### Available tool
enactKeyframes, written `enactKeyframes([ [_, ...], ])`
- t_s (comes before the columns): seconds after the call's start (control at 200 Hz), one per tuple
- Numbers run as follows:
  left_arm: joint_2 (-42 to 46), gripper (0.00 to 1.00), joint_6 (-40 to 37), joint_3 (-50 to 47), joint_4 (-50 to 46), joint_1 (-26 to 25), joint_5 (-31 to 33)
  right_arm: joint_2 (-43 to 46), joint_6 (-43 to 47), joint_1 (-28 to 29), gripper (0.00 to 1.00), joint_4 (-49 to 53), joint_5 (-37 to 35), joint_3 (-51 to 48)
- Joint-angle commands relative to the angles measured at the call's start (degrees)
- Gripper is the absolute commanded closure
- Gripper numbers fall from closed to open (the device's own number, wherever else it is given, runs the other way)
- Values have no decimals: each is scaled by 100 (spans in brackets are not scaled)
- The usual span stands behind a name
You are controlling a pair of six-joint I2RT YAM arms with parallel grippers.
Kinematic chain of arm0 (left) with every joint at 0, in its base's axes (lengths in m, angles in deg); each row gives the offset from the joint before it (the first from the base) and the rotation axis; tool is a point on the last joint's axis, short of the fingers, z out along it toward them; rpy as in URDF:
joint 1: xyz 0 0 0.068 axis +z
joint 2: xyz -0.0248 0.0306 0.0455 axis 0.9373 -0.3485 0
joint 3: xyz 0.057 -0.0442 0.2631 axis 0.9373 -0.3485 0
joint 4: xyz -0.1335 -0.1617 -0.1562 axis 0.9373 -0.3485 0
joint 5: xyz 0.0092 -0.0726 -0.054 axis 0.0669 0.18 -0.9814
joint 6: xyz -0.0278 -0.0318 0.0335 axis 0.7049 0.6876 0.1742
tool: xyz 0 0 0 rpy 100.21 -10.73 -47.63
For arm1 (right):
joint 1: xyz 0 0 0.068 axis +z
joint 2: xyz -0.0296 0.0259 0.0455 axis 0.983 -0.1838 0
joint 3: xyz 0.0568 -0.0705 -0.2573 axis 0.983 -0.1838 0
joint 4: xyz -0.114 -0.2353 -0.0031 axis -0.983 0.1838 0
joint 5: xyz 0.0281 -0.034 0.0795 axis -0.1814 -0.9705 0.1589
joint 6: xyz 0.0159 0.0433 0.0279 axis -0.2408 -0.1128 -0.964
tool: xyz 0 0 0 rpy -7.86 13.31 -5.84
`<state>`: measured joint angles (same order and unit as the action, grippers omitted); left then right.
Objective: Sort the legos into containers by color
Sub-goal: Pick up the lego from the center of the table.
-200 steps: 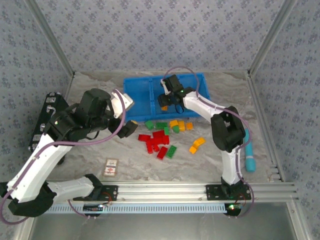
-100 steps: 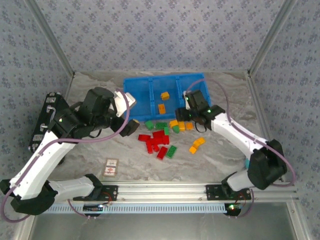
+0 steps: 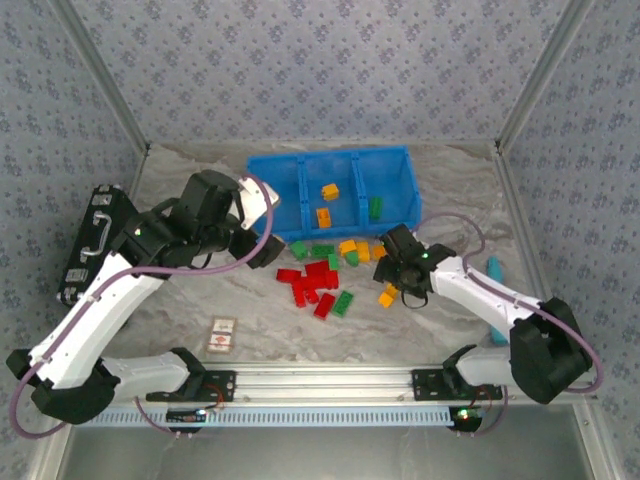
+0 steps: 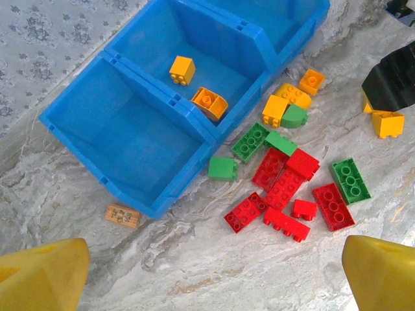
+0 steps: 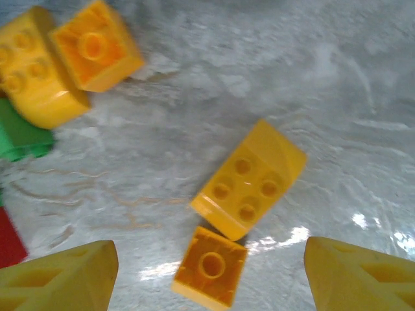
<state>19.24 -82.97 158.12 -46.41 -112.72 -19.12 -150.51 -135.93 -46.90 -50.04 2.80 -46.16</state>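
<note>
The containers are three compartments of one blue bin (image 3: 290,195) (image 4: 130,149). Its middle one holds two orange legos (image 3: 329,190) (image 4: 182,70); the right one holds a green lego (image 3: 375,207); the left one is bare. Red legos (image 3: 315,283) (image 4: 285,188), green legos (image 4: 249,140) and orange-yellow legos (image 3: 355,249) lie loose in front of the bin. My right gripper (image 3: 400,272) (image 5: 211,285) is open and holds nothing. It hangs low over a yellow lego (image 5: 249,178) and a small orange lego (image 5: 209,265). My left gripper (image 3: 265,250) (image 4: 214,285) is open, high above bare table near the red legos.
A black case (image 3: 95,245) lies at the far left. A printed card (image 3: 223,335) sits near the front rail. A small tan tile (image 4: 122,216) rests by the bin's near corner. A teal object (image 3: 492,266) lies at the right behind my right arm.
My right arm swung from over the bin's middle compartment down to the orange-yellow legos at the right, its jaws widening. Two orange legos still lie in the middle compartment. My left arm shifted slightly right.
</note>
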Motion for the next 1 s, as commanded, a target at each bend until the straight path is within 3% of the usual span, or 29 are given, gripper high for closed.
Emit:
enactKeyframes([
  [0.0, 136, 0, -61, -50, 110, 57, -93, 87, -823, -46, 25, 138, -394, -349],
  [0.725, 546, 0, -44, -372, 174, 192, -223, -291, -1632, -47, 28, -1088, -632, -844],
  [0.995, 551, 0, -118, -428, 200, 294, -346, -733, -1627, -121, 36, -1194, -615, -779],
])
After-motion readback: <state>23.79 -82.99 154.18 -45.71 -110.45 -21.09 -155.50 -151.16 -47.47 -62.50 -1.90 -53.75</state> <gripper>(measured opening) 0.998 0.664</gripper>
